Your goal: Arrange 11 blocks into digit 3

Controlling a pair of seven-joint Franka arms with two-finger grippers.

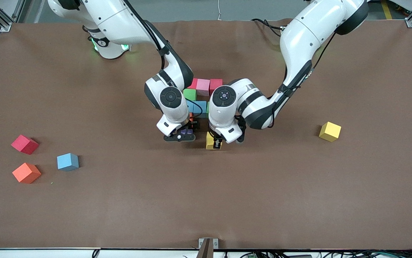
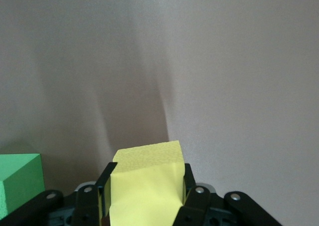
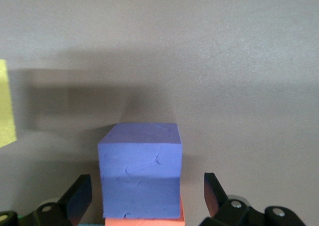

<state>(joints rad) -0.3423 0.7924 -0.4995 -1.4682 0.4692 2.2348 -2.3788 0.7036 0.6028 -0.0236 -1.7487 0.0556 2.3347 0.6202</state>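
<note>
Brown table mat [image 1: 299, 200]

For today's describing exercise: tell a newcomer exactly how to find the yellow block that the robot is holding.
Start at the cluster of coloured blocks in the middle of the brown table, where both arms meet. At the cluster's edge nearest the front camera, the left gripper is shut on a yellow block. The only other yellow block lies alone, ungripped, toward the left arm's end.

Two yellow blocks [image 1: 330, 131], three red blocks [image 1: 24, 144], two orange blocks [image 1: 26, 172], one pink block [image 1: 203, 87], one purple block [image 3: 140, 171], others partly hidden
</note>
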